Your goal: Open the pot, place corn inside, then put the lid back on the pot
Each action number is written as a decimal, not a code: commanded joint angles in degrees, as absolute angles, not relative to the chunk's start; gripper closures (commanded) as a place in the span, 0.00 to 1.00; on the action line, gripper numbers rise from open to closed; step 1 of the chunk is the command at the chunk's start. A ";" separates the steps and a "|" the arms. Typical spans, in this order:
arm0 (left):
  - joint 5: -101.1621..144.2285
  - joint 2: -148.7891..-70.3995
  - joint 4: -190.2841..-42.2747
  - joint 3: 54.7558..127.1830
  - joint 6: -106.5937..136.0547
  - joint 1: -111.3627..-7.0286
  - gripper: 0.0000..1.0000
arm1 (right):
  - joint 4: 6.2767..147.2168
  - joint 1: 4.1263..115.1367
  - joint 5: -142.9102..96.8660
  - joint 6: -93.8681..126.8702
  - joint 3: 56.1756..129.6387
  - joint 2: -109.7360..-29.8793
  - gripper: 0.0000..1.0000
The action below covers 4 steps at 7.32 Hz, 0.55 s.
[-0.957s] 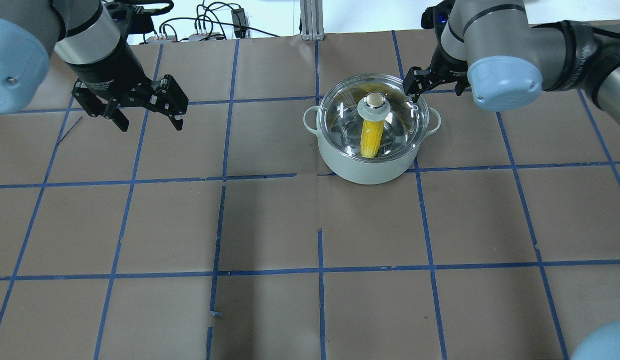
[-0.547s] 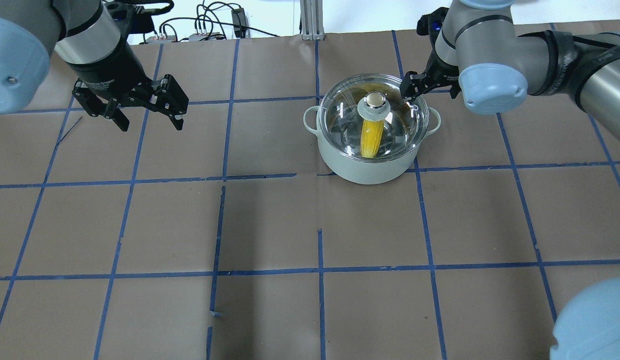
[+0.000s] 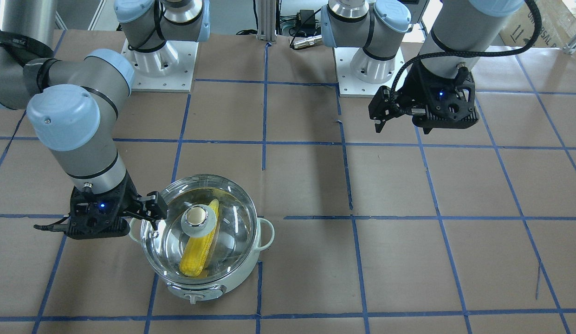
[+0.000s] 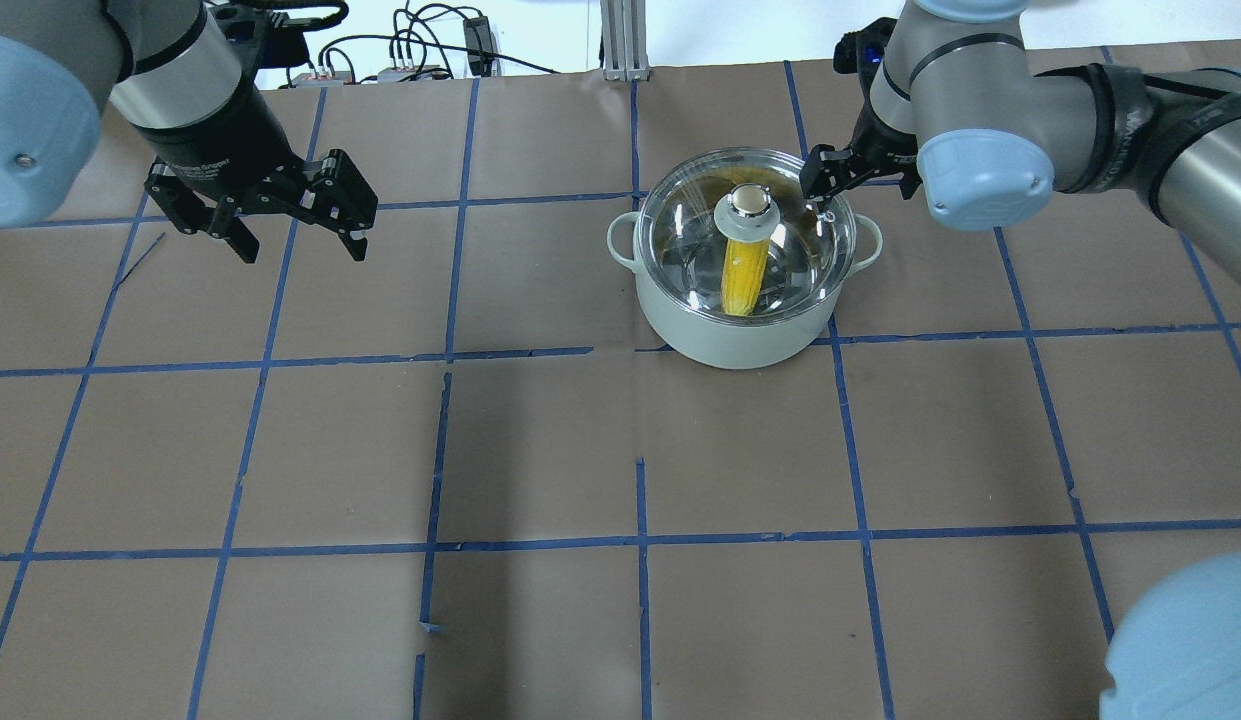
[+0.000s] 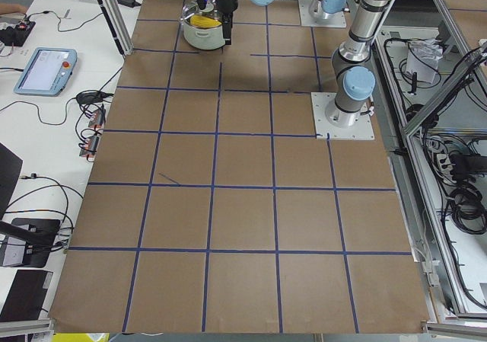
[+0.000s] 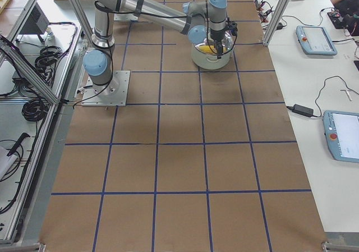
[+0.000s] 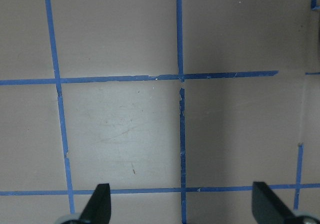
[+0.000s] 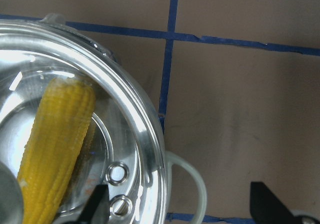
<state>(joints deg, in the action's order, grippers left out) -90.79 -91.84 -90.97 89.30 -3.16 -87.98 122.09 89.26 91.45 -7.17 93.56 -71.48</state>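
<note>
The pale mint pot (image 4: 740,335) stands on the table at the back right, and also shows in the front-facing view (image 3: 202,284). The clear glass lid (image 4: 747,205) sits on it, knob up (image 3: 198,218). The yellow corn (image 4: 742,275) lies inside under the glass and shows in the right wrist view (image 8: 55,144). My right gripper (image 4: 858,178) is open and empty, hovering over the lid's right rim and the pot's side handle (image 8: 192,184). My left gripper (image 4: 302,245) is open and empty, far to the left above bare table.
Brown paper with blue tape lines covers the table (image 4: 620,450). Cables and a metal post (image 4: 620,40) lie at the far edge. Both arm bases (image 3: 158,60) stand on plates on the robot's side. Tablets lie on side tables (image 6: 317,39).
My right arm has swung a little to the left, and its gripper has shifted slightly along the lid's right rim. The lid, pot, corn and left arm have not moved.
</note>
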 commanded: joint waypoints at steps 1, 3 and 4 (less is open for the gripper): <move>-90.79 -91.85 -90.97 89.30 -3.16 -87.98 0.00 | 119.89 88.68 91.76 -7.91 93.60 -75.56 0.00; -90.79 -91.85 -90.97 89.30 -3.16 -87.98 0.00 | 118.74 87.72 92.55 -7.74 100.41 -82.14 0.00; -90.70 -91.85 -90.97 89.30 -3.16 -87.98 0.00 | 119.35 87.63 93.16 -7.82 105.68 -86.79 0.00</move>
<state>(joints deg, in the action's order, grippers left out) -90.77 -91.85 -90.97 89.30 -3.17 -87.98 119.13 87.88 92.55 -7.80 99.59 -81.25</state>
